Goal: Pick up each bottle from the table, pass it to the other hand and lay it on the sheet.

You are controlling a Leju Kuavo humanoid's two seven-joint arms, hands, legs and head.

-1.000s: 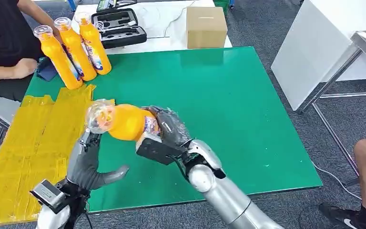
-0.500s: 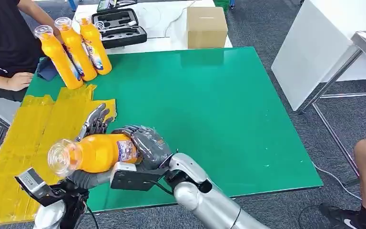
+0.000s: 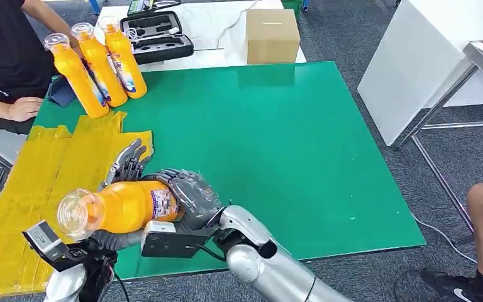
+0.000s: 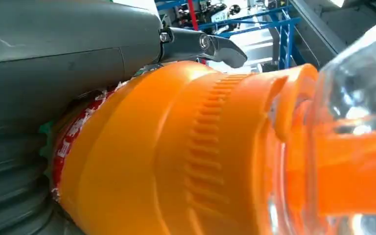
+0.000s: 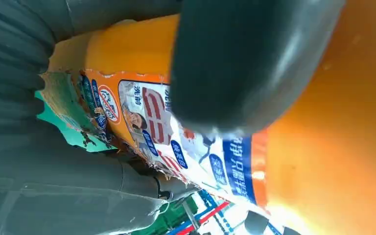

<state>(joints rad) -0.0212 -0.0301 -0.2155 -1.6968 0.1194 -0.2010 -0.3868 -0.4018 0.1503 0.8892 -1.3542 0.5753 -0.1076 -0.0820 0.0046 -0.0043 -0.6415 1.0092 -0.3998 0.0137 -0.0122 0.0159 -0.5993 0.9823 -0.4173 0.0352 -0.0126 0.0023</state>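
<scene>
Handover item: orange plastic bottle with clear cap (image 3: pixel 122 206), lying sideways above the yellow sheet (image 3: pixel 44 189), right hand (image 3: pixel 188 198) gripping its base, left hand (image 3: pixel 122 173) closing around it from beneath; make sure your left holds it before releasing.

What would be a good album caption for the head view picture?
Right hand holds an orange bottle sideways over the left hand, above the yellow sheet.

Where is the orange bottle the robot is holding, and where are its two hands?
orange bottle (image 3: pixel 129 204), head view, on its orange body.
right hand (image 3: pixel 192 192), head view, on the fingers wrapped over the bottle.
left hand (image 3: pixel 126 160), head view, on the fingers behind the bottle.
</scene>
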